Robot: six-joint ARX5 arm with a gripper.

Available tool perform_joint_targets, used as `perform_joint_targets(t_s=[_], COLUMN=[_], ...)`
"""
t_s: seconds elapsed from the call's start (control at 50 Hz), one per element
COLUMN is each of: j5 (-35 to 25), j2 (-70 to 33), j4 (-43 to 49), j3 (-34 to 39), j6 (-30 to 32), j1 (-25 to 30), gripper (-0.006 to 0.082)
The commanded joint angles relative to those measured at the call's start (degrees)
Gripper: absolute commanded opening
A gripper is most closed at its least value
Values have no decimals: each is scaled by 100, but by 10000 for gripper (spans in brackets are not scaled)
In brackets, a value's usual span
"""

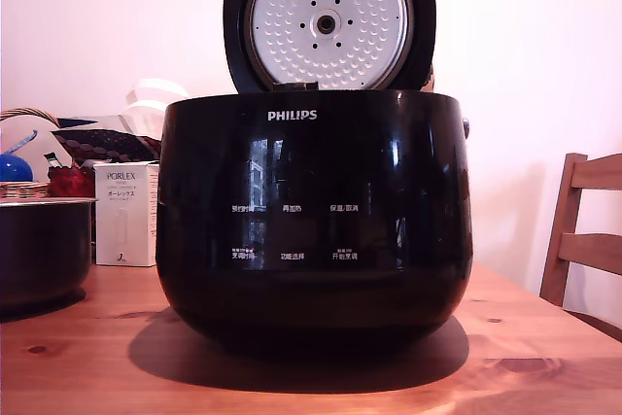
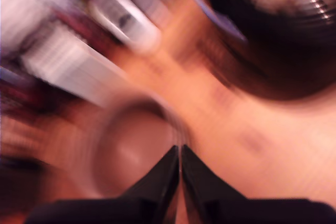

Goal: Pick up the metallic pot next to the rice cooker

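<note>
With its two dark fingers pressed together on nothing, the hand [image 2: 180, 153] hangs above the metallic pot [image 2: 134, 148], which stands on the worktop [image 1: 525, 337] beside the rice cooker [image 1: 314, 216]. Rigid, smooth, probably slippery; its thin rim looks the best hold.

Glossy black rice cooker [image 1: 313, 216], white lettering; dimpled silver lid plate [image 1: 327, 18]; dark grey metallic pot [image 1: 44, 250].

The rice cooker [image 1: 314, 216] stands mid-table, its lid [image 1: 328, 18] raised upright. At the exterior view's left edge sits the metallic pot [image 1: 43, 252] — partly cropped — near a white PORLEX box [image 1: 125, 213].
</note>
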State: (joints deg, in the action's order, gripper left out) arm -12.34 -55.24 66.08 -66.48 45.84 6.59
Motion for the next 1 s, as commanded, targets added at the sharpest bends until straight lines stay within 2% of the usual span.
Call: perform_joint_targets(t_s=[0.0,0.06,0.1,0.22,0.28,0.62,0.98], j5=[-83,-179,-260,-411,-267,791,1056], j2=[-131,-293,-385,-654,-772,-1657,-2846], j4=[385,555,616,505,315,-197,-1073], j3=[155,155,155,155,155,153,151], j6=[94,94,92,87,72,422,1108], j1=[-4,-4,-4,-4,-4,52,-114], gripper=[-21,7,66,423,511,525,524])
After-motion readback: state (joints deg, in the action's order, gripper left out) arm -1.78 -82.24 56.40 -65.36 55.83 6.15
